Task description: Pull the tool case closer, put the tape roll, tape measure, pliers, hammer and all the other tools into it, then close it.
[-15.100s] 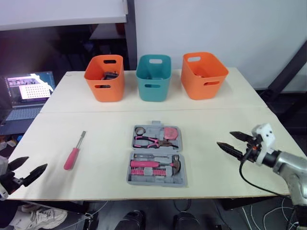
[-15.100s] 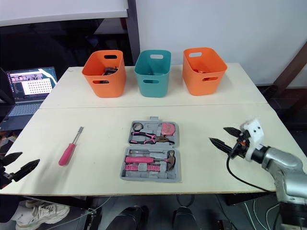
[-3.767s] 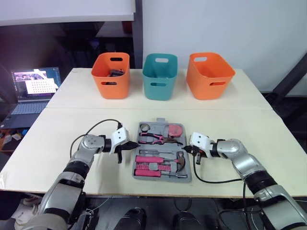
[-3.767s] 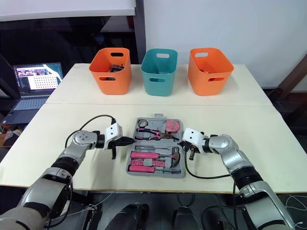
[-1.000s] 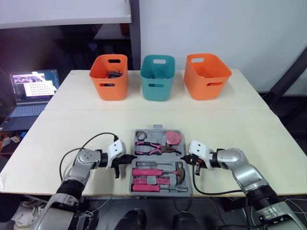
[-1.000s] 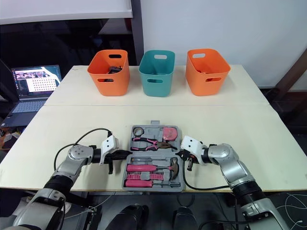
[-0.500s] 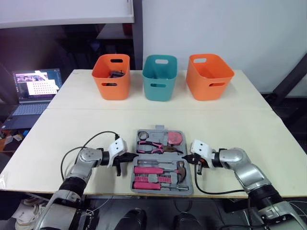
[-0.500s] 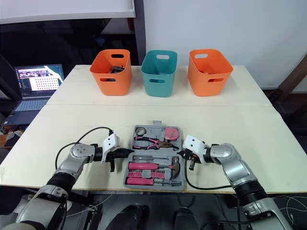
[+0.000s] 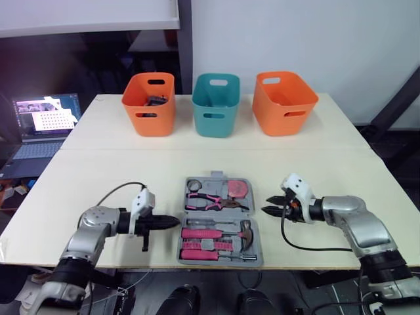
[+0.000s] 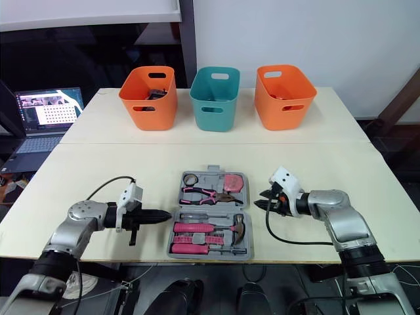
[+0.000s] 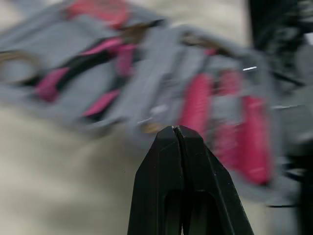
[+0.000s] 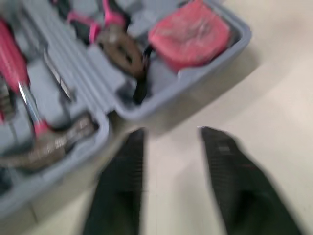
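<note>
The grey tool case (image 9: 197,215) lies open and flat near the table's front edge. Its far half holds a tape roll (image 9: 193,186), pink-handled pliers (image 9: 210,200) and a pink tape measure (image 9: 239,190). Its near half holds a hammer (image 9: 246,230) and pink-handled tools (image 9: 203,234). My left gripper (image 9: 172,222) is shut and empty, pointing at the case's left side a short gap away; the left wrist view has its tips (image 11: 175,128) pressed together. My right gripper (image 9: 269,205) stands open and empty just right of the case, as the right wrist view (image 12: 168,129) confirms.
Three baskets stand along the back of the table: orange (image 9: 149,104), teal (image 9: 216,104), orange (image 9: 285,102). A laptop (image 9: 39,128) sits off the table's left side. Cables trail from both wrists onto the tabletop.
Both grippers have drawn back from the sides of the case. The right gripper has opened. The left stays shut.
</note>
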